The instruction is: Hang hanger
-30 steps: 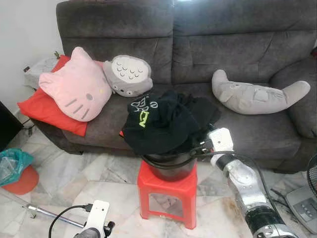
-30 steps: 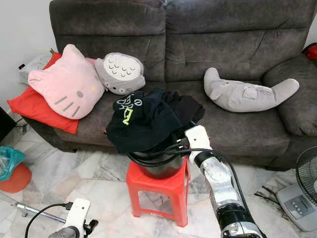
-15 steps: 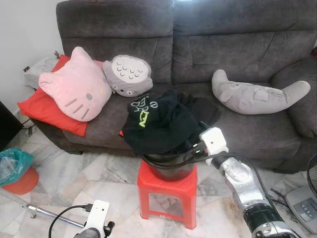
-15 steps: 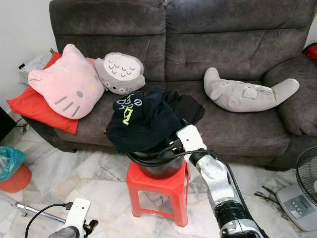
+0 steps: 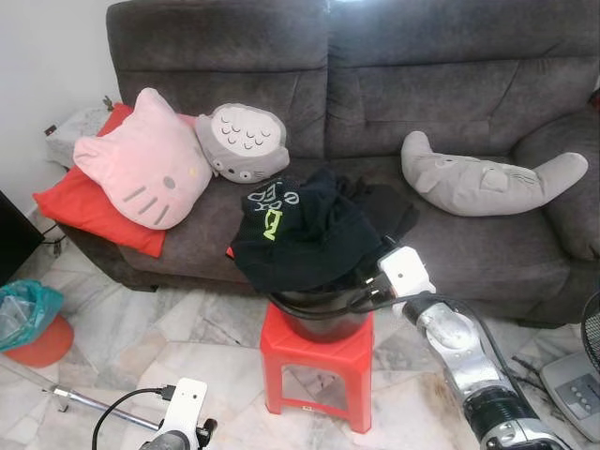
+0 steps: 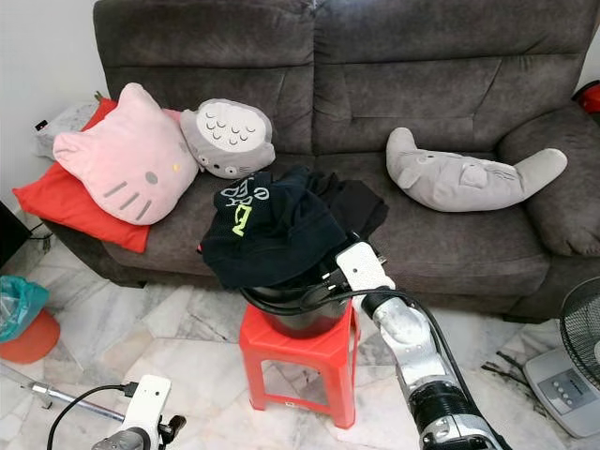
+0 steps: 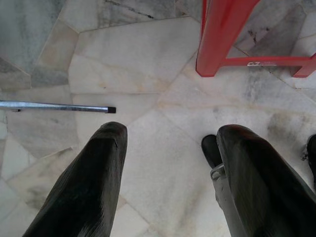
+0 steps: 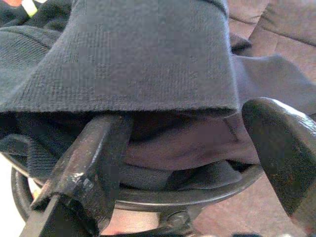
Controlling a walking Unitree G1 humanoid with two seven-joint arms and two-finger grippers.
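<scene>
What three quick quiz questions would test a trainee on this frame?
1. True or false: the black clothes lie heaped on a bucket on the red stool.
2. Which gripper is at the clothes? A. left B. right
3. Fill in: the left gripper hangs over the marble ____.

Key: 1 true. 2 B: the right gripper is open at the bucket rim, under the cloth edge. 3 floor.
</scene>
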